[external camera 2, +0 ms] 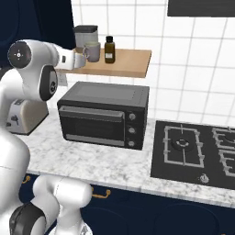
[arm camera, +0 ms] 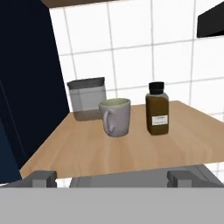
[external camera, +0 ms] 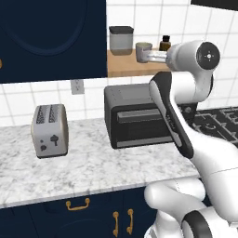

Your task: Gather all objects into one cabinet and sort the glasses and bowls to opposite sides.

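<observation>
Straight ahead of the gripper (arm camera: 112,177), on the wooden shelf (arm camera: 87,153) beside the navy cabinet (arm camera: 26,87), stands the grey-beige cup (arm camera: 116,117), upright, with its handle turned toward the camera and a little to the left in the hand view. The gripper's two tips are spread wide with nothing between them, and the cup sits roughly on the line midway between them but farther back on the shelf, so the reach looks like a level push forward rather than a drop from above. A grey canister (arm camera: 87,98) stands just behind and left of the cup, and a brown bottle (arm camera: 157,109) just to its right, both near but apart from it. From the right base view the gripper (external camera 2: 79,58) appears close beside the cup (external camera 2: 92,51), at about the same height above the oven (external camera 2: 103,114).
</observation>
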